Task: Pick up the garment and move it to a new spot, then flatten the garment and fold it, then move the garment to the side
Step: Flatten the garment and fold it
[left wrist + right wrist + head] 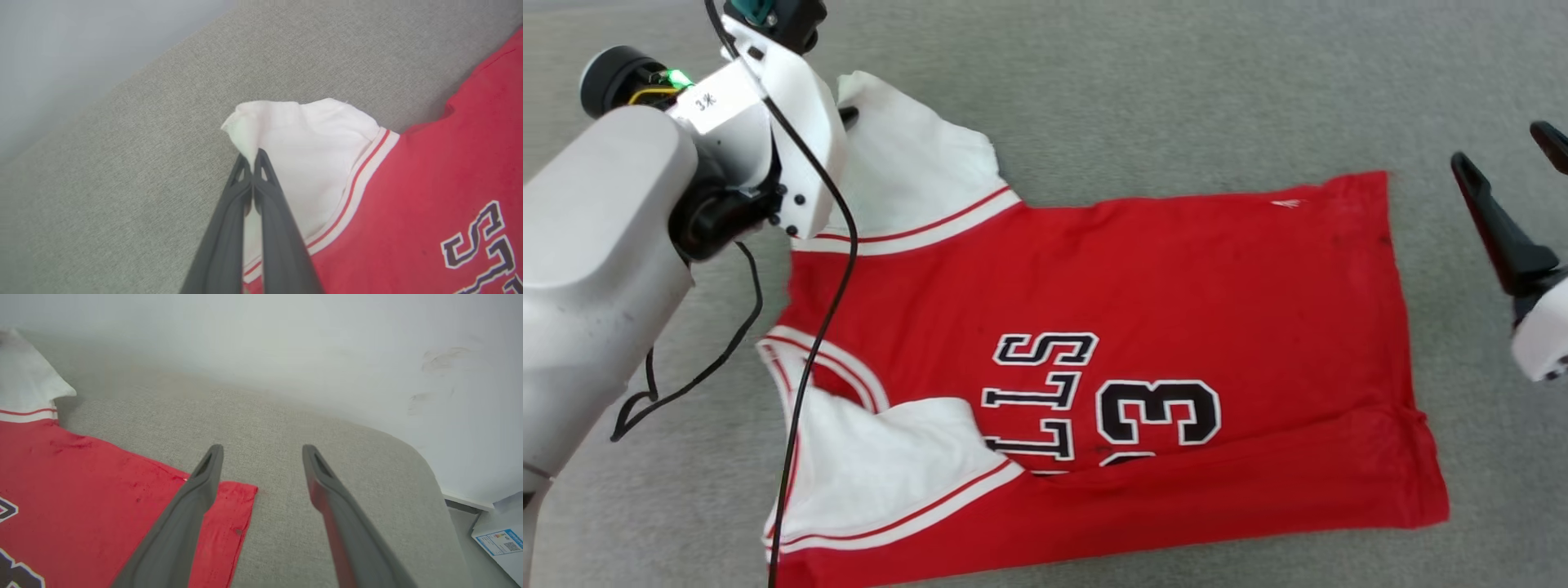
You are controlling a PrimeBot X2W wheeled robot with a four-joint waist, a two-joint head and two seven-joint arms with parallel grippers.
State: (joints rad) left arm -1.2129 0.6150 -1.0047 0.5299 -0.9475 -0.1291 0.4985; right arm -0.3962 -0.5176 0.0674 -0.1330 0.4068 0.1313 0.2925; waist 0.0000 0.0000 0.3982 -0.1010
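Left wrist view: the left end effector (252, 158) stands with its two dark fingers pressed together on the outer edge of a white sleeve (302, 134), so we read it as gripping the garment (441, 171) by that sleeve; the cloth rises in a small peak at the tips. In the head view this sleeve sits in the upper left of the frame, partly behind the pale left wrist; the red body of the garment runs across the middle of the frame to its hem (1395, 327) at the right, chest side up on the grey fabric-covered worktop (1143, 90). The black letters and numerals (1094, 400) show in the lower middle; the other sleeve (890, 474), in the lower left, lies folded in over the chest and covers part of the lettering, and a long crease runs along the lower edge of the red cloth.

The right end effector (262, 448) hangs with its fingers wide apart and holds nothing; in the right wrist view it hovers above the corner of the hem, its left finger over the red cloth and its right finger over bare worktop.

We judge the folding step to be in hand, since the lower side already lies folded in over the chest. The next move probably calls for keeping hold of the pinched sleeve while the right end effector grips the upper corner of the hem, then folding the upper side over; the lower sleeve should stay folded in.
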